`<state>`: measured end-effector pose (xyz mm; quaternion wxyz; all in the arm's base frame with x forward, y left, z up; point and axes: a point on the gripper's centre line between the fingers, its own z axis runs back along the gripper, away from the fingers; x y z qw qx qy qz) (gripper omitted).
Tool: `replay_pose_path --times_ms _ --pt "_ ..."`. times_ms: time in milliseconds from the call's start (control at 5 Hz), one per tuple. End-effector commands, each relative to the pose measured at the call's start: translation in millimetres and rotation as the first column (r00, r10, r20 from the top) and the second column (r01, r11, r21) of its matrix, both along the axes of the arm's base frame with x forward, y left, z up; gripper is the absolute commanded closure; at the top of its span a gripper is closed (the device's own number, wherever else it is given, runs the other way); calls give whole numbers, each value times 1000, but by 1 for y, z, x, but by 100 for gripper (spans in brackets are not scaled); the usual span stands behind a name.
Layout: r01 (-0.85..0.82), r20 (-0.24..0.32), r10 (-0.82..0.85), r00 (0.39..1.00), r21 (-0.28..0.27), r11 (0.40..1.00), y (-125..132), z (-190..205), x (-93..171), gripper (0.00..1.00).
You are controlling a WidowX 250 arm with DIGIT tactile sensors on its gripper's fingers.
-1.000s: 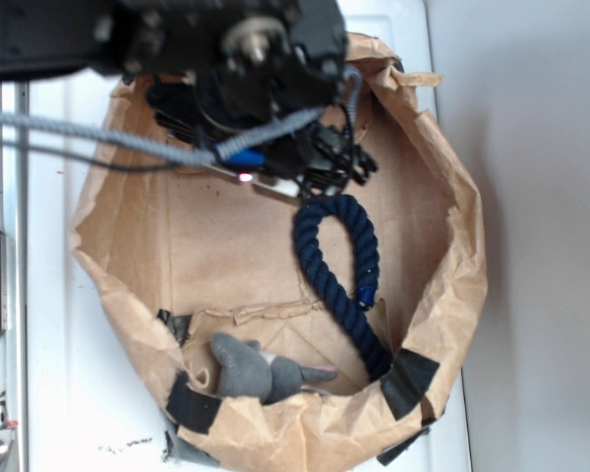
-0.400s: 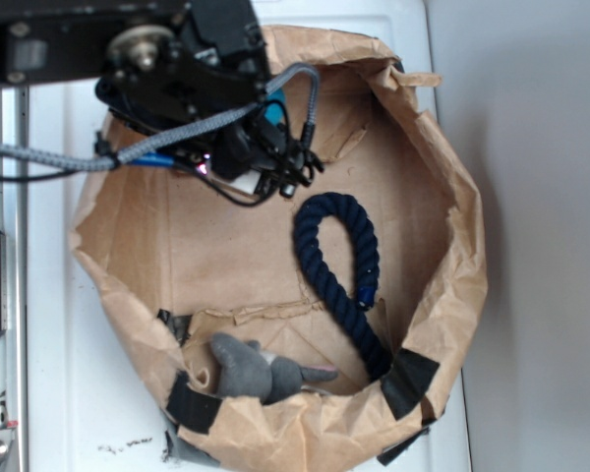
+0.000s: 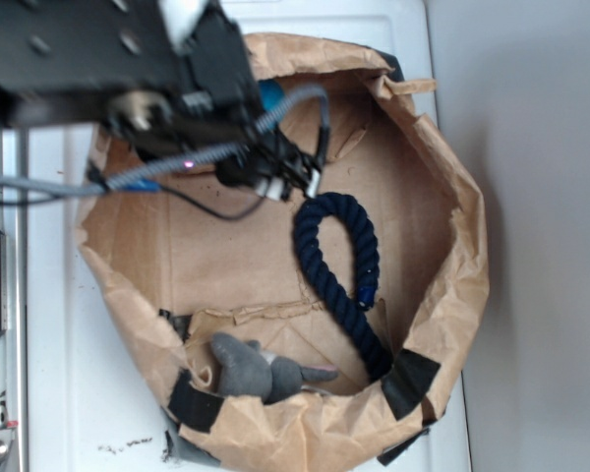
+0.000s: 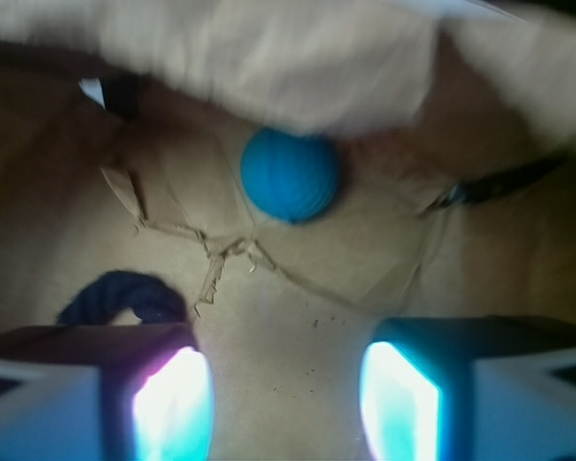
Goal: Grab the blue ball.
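Observation:
The blue ball (image 4: 290, 176) is a small round teal ball lying on the brown paper floor, close under the folded bag wall. It lies ahead of my gripper (image 4: 286, 384), centred between the fingers but some way beyond their tips. The gripper is open, and only bare paper shows between its glowing pads (image 4: 178, 403). In the exterior view a sliver of the blue ball (image 3: 270, 95) peeks out beside the black arm, and the gripper (image 3: 293, 179) hangs low inside the bag near its upper-left wall.
A crumpled brown paper bag (image 3: 462, 246) rings the work area. A dark navy braided rope (image 3: 320, 265) loops just right of the gripper, with its bend (image 4: 125, 296) near my left finger. A grey plush mouse (image 3: 261, 369) lies at the bag's front.
The arm has swung left across the bag's upper part. The gripper moved left, away from the rope's top, and the blue ball has come into view beside the arm.

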<state>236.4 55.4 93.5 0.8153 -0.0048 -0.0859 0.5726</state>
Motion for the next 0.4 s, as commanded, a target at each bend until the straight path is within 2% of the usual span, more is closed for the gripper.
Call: replay_pose_path --times_ms 0,200 --pt "-155 62 150 987 83 984 12 -14 12 0" --pt "-182 100 170 980 120 976 11 -33 31 0"
